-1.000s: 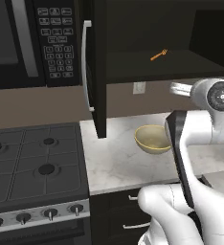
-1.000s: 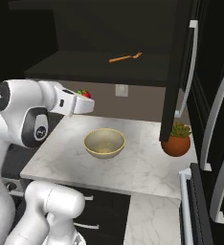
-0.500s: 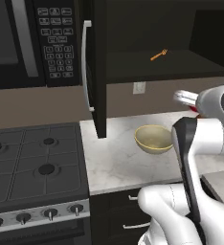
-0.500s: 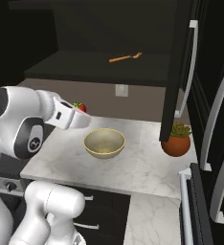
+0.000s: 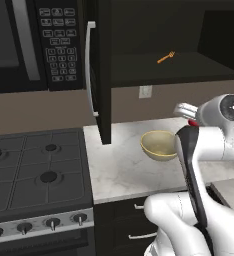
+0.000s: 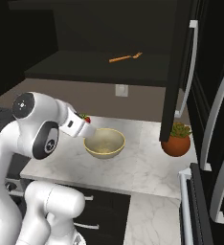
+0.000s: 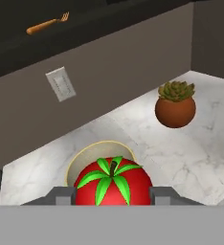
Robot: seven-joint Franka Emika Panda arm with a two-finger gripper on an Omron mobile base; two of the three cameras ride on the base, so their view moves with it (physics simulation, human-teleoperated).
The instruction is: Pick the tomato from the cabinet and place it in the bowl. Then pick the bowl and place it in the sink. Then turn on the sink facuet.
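Jaws are pressing on either side of the tomato (image 7: pixel 113 184), the gripper (image 7: pixel 113 196) gripping it in the air just short of the bowl (image 6: pixel 104 142). The bowl is sitting on the marble worktop (image 6: pixel 142 167) towards its back edge, below the open cabinet (image 5: pixel 154 45). A fork (image 6: pixel 126 58) is lying on the cabinet shelf. A potted succulent (image 6: pixel 176 139) is standing near the worktop's right edge.
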